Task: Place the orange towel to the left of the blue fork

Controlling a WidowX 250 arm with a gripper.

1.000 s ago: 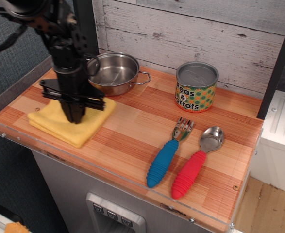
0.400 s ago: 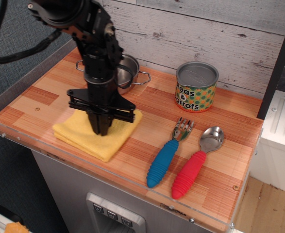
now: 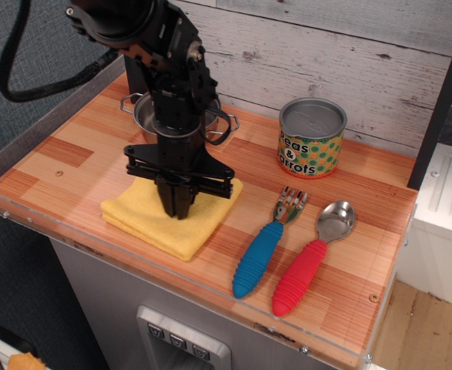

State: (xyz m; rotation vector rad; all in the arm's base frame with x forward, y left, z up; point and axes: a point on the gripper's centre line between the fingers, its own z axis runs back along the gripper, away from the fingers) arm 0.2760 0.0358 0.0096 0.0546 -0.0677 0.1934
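1. Rightward since a second ago, the orange towel (image 3: pixel 164 217) now lies just left of the blue fork (image 3: pixel 265 245).
2. Behind the arm stands a steel pot (image 3: pixel 150 112); far right, a tin can (image 3: pixel 311 138).
3. Fingers of the gripper (image 3: pixel 179 210) are pressed together, pushing down on the towel.

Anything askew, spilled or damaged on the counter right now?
Nothing stands out. The orange towel lies flat under the end effector, the blue fork and red spoon lie side by side, and the can stands upright.

A striped wooden table (image 3: pixel 210 166) stands against a whitewashed plank wall (image 3: pixel 326 46); pale wooden floor (image 3: pixel 422 331) shows at lower right.
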